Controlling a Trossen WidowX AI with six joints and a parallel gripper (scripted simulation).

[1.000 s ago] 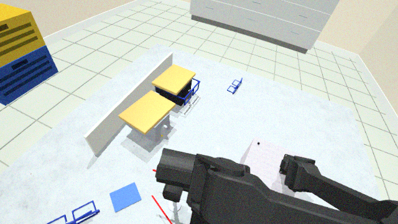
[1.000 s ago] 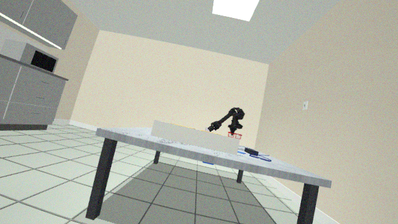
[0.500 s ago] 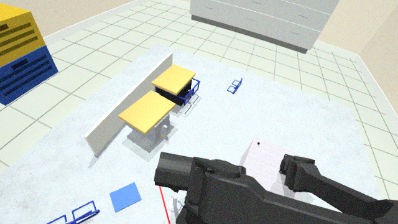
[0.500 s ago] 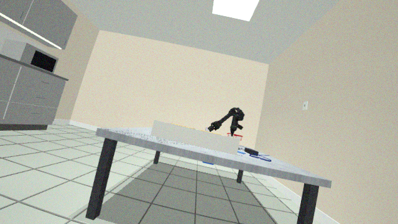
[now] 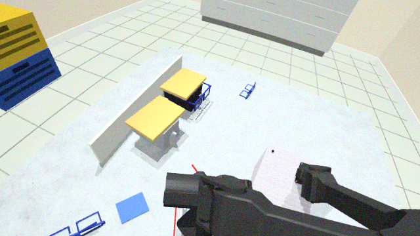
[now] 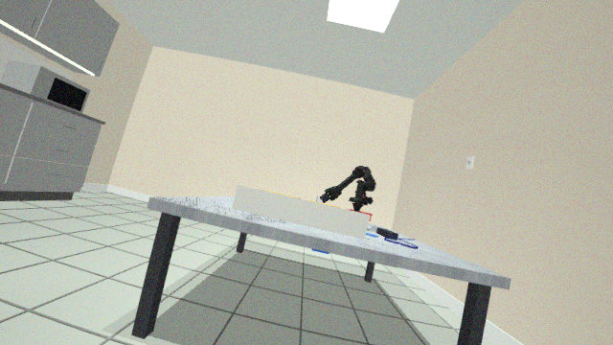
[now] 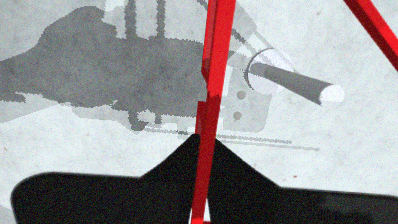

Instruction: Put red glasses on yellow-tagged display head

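My gripper [image 7: 201, 141] is shut on the red glasses [image 7: 214, 65] [image 5: 194, 168] [image 6: 366, 213], held above the table. In the top view the arm hides the fingertips and most of the glasses. In the wrist view one red bar runs up from the fingertips, with another at upper right. The grey display head [image 5: 167, 137] has a small yellow tag [image 5: 170, 143] and bare face, under a yellow board. The glasses are apart from it, nearer the camera. The other, black head [image 5: 178, 101] wears blue glasses [image 5: 207, 92], under its own board.
A low pale wall [image 5: 138, 106] [image 6: 297, 211] stands behind both heads. Yellow boards [image 5: 155, 117] [image 5: 184, 82] overhang them. A white post [image 7: 332, 95] stands below my gripper. Blue glasses [image 5: 249, 91] [image 5: 90, 227], a blue square [image 5: 132, 207] and a pale sheet [image 5: 272, 177] lie on the table.
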